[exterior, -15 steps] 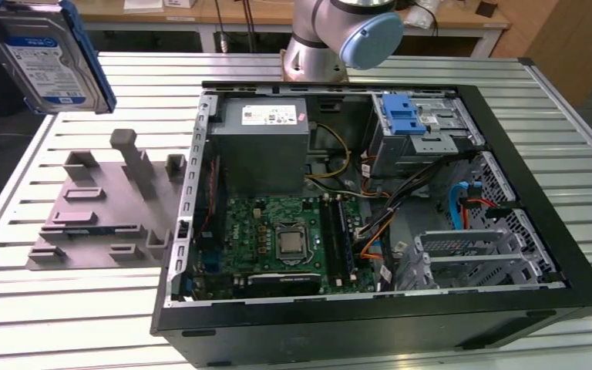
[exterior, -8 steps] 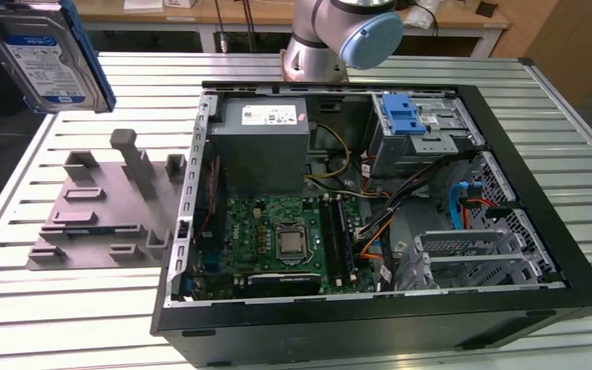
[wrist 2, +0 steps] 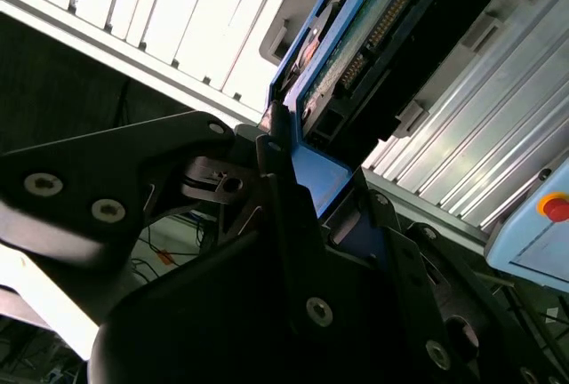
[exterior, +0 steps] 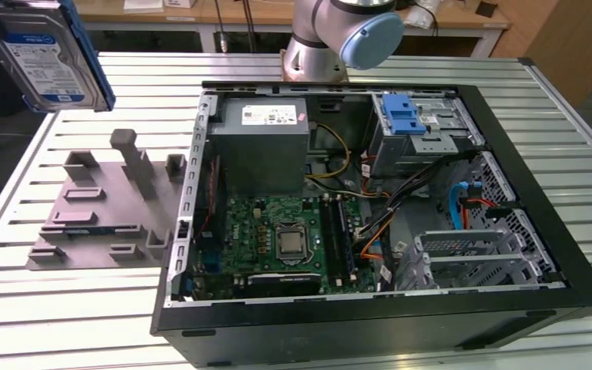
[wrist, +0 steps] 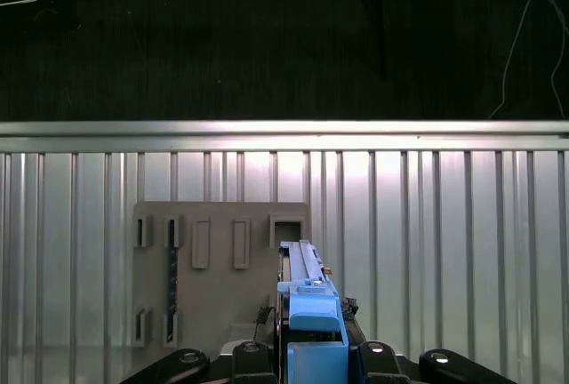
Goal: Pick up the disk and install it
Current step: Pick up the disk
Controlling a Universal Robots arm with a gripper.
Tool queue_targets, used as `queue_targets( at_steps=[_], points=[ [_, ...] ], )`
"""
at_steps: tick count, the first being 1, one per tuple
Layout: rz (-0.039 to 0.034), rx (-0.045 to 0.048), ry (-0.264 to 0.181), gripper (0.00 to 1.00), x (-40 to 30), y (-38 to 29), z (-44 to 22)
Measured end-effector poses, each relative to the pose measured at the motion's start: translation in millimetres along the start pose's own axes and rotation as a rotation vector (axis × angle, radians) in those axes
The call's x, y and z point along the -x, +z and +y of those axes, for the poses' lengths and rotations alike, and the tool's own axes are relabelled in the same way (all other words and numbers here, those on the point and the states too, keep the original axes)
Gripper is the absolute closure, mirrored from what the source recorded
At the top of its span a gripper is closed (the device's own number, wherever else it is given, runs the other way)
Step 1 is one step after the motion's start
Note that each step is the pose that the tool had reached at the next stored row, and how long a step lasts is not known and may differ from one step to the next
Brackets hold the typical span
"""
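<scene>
Exterior view first: a slatted metal table (exterior: 70, 324) carries an open computer case (exterior: 378, 327) lying on its side, with a grey fixture plate (exterior: 90, 223) just beside it on the exterior view's left. Inside the case, a grey power supply (exterior: 265, 146) sits at the far side, and a silver drive cage (exterior: 419, 127) with a blue latch stands further toward the exterior view's right. The disk (exterior: 44, 58) hangs upright in the air at the far left of this view, clear of the table and well apart from the cage. Judging by that, the pick-up is done and the install is not: the disk is nowhere near the case opening. The exterior view does not make the grasp plain. The second wrist view does, showing the gripper (wrist 2: 320, 180) with its black jaws closed on the blue frame at the disk's (wrist 2: 373, 20) end, connector side exposed. The first wrist view adds the edge-on line of the disk (wrist: 307, 304) rising from the gripper (wrist: 311, 353), with the fixture plate (wrist: 213, 268) and table slats (wrist: 444, 224) below it.
</scene>
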State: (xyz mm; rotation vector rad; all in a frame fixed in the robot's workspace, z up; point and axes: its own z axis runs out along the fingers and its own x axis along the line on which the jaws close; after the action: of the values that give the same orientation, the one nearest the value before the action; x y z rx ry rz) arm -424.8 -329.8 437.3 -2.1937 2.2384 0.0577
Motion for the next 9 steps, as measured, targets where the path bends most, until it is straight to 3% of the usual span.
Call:
queue_targets(
  at_steps=[9],
  points=[
    [0.0000,0.0000,0.000,0.64,0.1,-2.0,0.0]
  ],
)
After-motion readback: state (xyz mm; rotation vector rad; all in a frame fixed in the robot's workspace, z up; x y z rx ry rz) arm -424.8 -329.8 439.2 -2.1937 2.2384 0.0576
